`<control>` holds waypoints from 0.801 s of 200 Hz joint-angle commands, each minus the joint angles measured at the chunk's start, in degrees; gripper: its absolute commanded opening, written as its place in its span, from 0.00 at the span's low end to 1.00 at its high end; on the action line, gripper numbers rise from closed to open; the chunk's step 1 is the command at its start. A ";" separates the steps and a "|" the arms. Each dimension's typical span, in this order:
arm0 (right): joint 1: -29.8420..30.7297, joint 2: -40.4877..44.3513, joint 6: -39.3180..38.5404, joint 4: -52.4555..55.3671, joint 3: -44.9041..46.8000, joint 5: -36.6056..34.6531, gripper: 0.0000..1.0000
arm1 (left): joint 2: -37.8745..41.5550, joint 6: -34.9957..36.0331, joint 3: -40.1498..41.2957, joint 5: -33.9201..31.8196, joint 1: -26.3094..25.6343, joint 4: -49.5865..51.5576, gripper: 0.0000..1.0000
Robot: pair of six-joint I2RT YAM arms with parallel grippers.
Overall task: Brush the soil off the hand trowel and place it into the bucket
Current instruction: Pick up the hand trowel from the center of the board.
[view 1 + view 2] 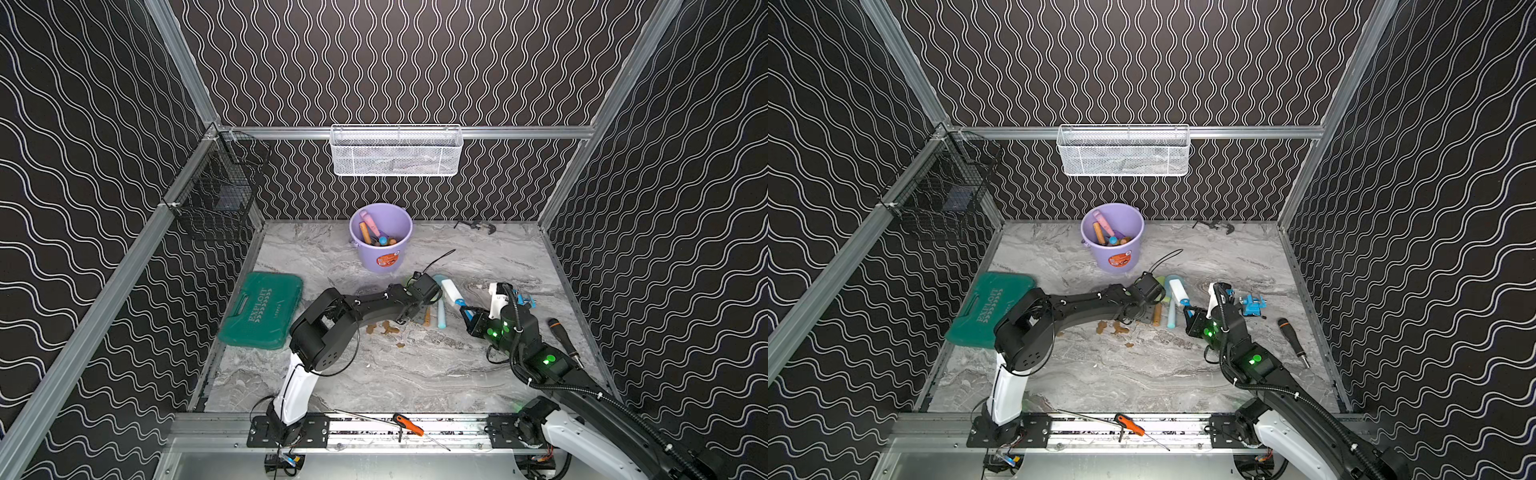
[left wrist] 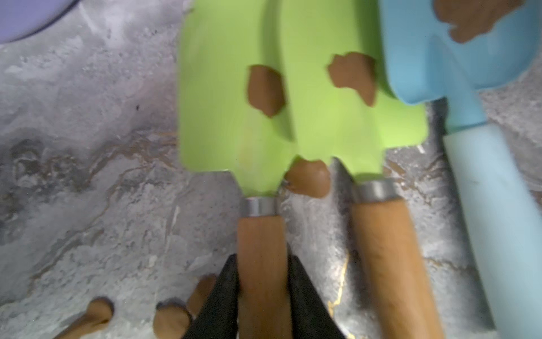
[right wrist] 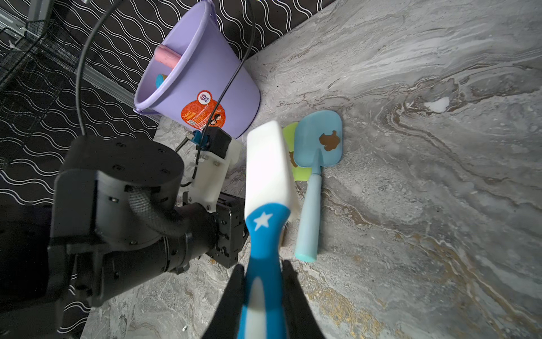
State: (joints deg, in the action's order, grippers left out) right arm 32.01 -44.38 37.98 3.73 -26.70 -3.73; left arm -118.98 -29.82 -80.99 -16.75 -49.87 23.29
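In both top views the left arm's wrist covers the green hand trowel [image 2: 228, 88], and only a stub of wooden handle shows beside it. The left wrist view is blurred. There the left gripper [image 2: 262, 258] has its two black fingers [image 2: 225, 287] pressed against either side of the trowel's wooden handle, low on the grip. A second wooden handle [image 2: 381, 249] lies just beside it. Where one green blade ends and the other begins cannot be made out, nor whether the trowel is off the counter [image 2: 88, 190].

The trowel's long axis runs from the robot's side toward the back wall. The blade is at the far end, nearest the lavender bucket [image 1: 380, 257], which stands apart from it. Two clumps of soil [image 2: 265, 94] sit on the green blade, and more lies on the counter. A blue trowel [image 3: 308, 146] lies alongside, its blade overlapping the green.

The right gripper [image 3: 262, 265] is clamped on the blue handle of a white-headed brush [image 3: 265, 164], which hides most of the green blade in the right wrist view.
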 commanded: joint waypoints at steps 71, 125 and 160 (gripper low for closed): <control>-0.19 -2.72 -0.65 -3.45 -1.14 2.50 0.00 | 9.67 2.84 1.25 -1.42 1.08 8.66 0.00; -0.19 -1.73 -1.33 -3.24 -2.13 5.93 0.00 | 17.35 4.40 3.82 -2.04 1.35 13.64 0.00; -0.19 -0.64 -0.60 -4.35 -0.95 7.73 0.00 | 21.96 5.29 5.53 -1.60 1.35 17.39 0.00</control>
State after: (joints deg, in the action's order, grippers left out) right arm 31.81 -45.65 36.91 2.55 -28.14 2.07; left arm -99.33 -26.17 -76.73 -17.96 -48.64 36.97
